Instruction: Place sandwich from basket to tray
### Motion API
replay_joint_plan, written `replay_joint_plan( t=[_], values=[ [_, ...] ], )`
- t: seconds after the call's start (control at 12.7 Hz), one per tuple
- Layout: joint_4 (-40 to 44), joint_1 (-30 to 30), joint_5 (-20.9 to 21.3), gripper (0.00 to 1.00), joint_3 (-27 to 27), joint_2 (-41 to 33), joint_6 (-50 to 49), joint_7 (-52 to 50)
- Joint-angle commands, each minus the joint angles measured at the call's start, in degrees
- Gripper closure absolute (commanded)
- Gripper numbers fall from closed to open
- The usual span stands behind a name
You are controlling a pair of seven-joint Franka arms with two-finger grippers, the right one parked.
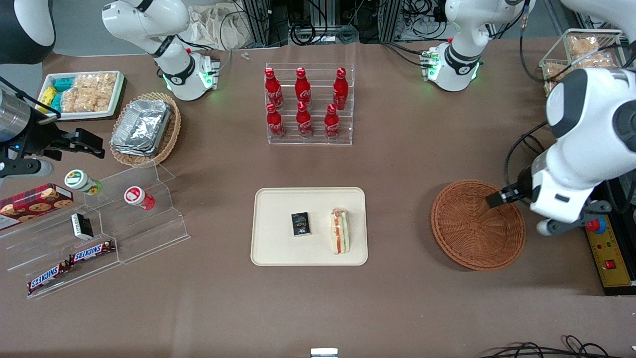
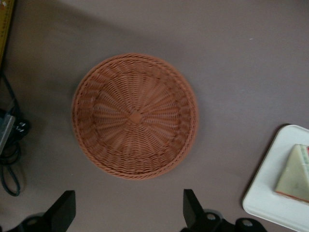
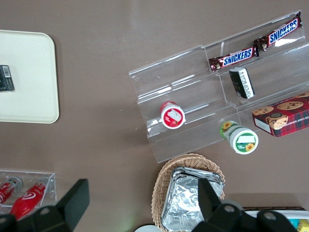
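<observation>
The sandwich (image 1: 339, 231) is lying on the tray (image 1: 268, 248), low in the middle of the front frame, filling stripe facing up, just beside the black packet (image 1: 300, 223) but not touching it. In the wrist view a corner of the sandwich (image 2: 295, 173) is showing on the tray's edge (image 2: 260, 203). The basket (image 1: 477, 224) is sitting at lower right of the front frame, well apart from the tray, with nothing in it; the wrist camera is looking straight down into the basket (image 2: 135, 116). The gripper (image 1: 498, 197) is hanging over the basket's rim toward the working arm's end, fingers (image 2: 63, 210) spread wide and holding nothing. Higher up in the centre of the front frame, a clear rack of red bottles (image 1: 305, 102) is standing. At upper left, an oval basket of foil containers (image 1: 144, 127) is sitting.
</observation>
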Motion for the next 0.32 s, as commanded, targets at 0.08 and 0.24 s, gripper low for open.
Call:
replay_joint_plan(
  t=[0.08,0.24],
  values=[
    [-3.9,4.6,-1.8,0.0,-0.8,-4.0,0.7,7.2],
    [3.5,5.8,-2.1,0.0,-0.5,-0.2,-5.0,6.8]
  ],
)
